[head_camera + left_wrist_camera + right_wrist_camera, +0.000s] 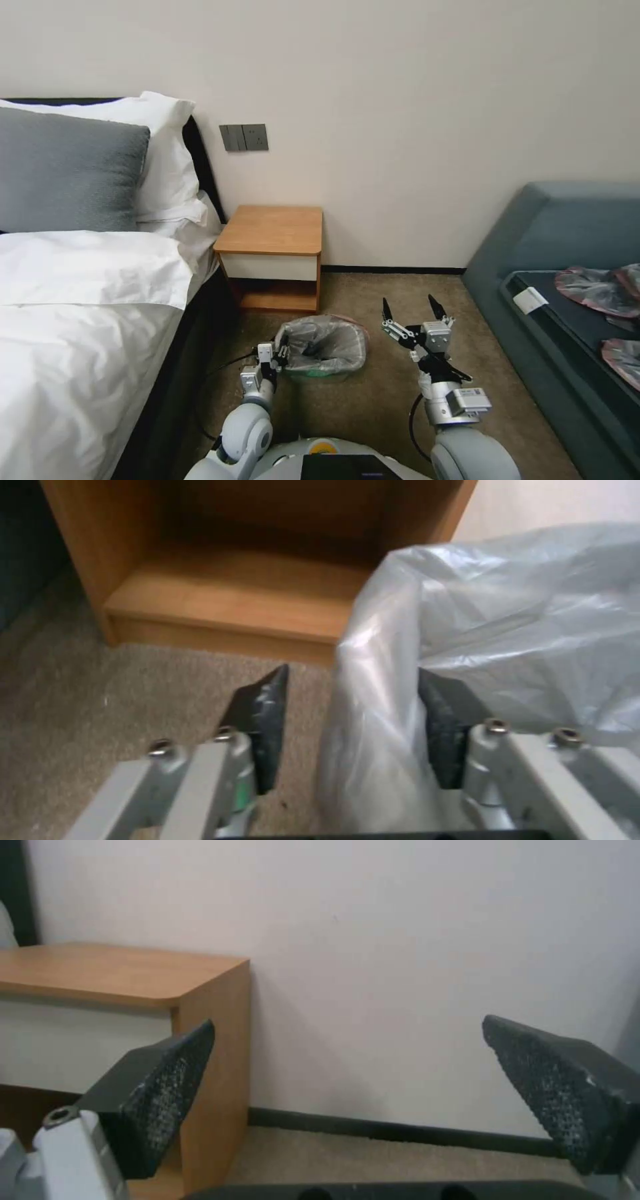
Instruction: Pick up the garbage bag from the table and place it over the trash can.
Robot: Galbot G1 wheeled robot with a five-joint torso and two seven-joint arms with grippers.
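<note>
Here the bag (327, 343) lines the can (320, 372); left hand (353, 700) straddles its edge, fingers apart; right hand (410, 310) spread wide, beside it.

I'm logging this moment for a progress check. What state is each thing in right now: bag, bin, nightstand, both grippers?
Garbage bag: opened and draped over the bin, film crumpled.
Trash can: upright on the carpet, almost wholly covered by the bag.
Table: top bare, lower shelf bare.
Left gripper: open, fingers straddling the bag's edge at the bin's left side.
Right gripper: open wide, holding nothing, raised to the right of the bin.
</note>
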